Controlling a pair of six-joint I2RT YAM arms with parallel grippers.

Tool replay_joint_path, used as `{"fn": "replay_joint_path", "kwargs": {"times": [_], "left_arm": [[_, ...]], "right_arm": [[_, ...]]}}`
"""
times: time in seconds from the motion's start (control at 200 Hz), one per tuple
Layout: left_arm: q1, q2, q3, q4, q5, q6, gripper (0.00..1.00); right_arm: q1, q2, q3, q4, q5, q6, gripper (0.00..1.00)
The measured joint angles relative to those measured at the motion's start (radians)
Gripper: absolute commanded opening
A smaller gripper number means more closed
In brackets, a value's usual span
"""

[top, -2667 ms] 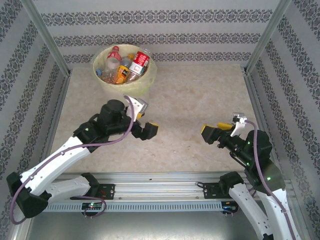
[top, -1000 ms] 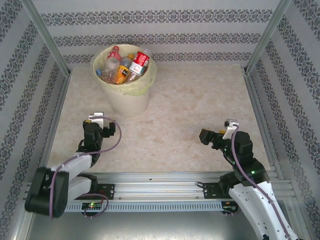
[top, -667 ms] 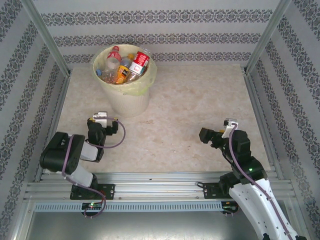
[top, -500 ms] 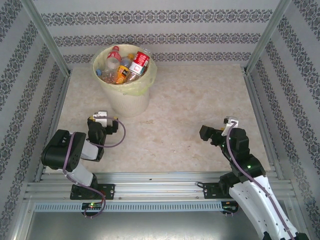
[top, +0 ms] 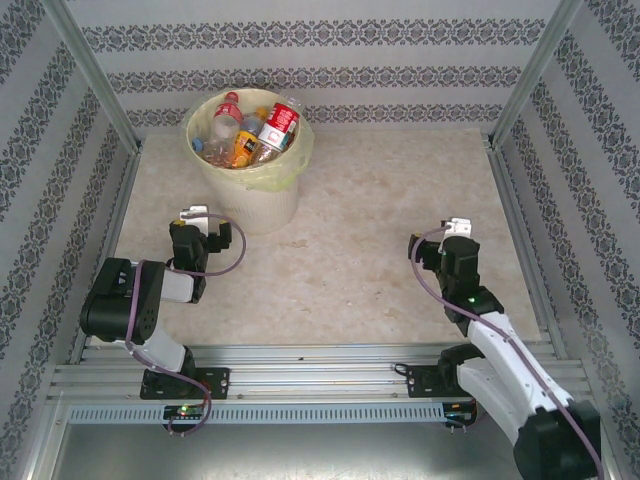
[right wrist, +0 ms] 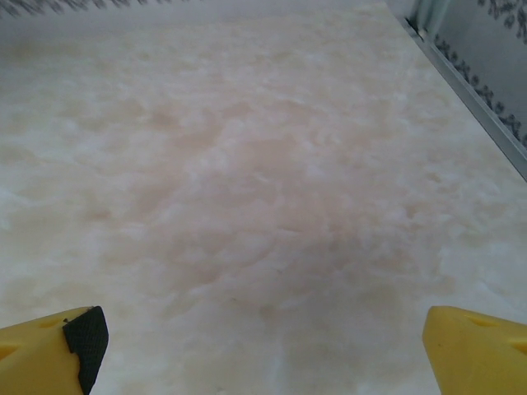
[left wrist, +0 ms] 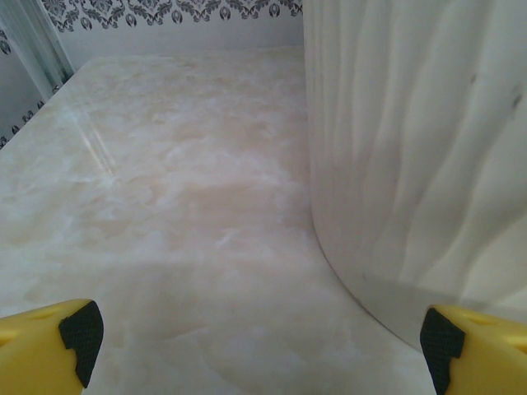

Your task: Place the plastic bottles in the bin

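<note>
The bin (top: 250,205) is a cream-white round bucket lined with a pale yellow bag, standing at the far left of the table. Several plastic bottles (top: 280,120) with red, orange and blue labels lie piled inside it. My left gripper (top: 197,232) sits low, just in front of the bin, its arm folded back. In the left wrist view the bin's ribbed wall (left wrist: 412,148) stands close on the right, and the left gripper (left wrist: 259,354) is open with bare table between its yellow fingertips (left wrist: 49,346). My right gripper (top: 445,243) is moving at the near right, open over bare table (right wrist: 263,354).
Patterned walls and metal frame posts (top: 95,75) close in the marble-look table (top: 380,190) on three sides. A metal rail (top: 320,365) runs along the near edge by the arm bases. In the right wrist view the table's metal side edge (right wrist: 478,90) shows.
The left arm has drawn back from mid-table and folded up at the near left, in front of the bin. The right arm has pulled in and turned to face the far wall.
</note>
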Motion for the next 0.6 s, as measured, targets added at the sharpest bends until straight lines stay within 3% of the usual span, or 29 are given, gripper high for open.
{"fn": "replay_joint_path", "kwargs": {"times": [0.3, 0.6], "left_arm": [[0.000, 0.000, 0.000, -0.007, 0.014, 0.000, 1.00], [0.000, 0.000, 0.000, -0.008, 0.023, 0.000, 1.00]], "right_arm": [[-0.058, 0.252, -0.142, 0.431, -0.027, -0.089, 0.98], [-0.083, 0.411, -0.158, 0.769, 0.016, -0.131, 0.98]]}}
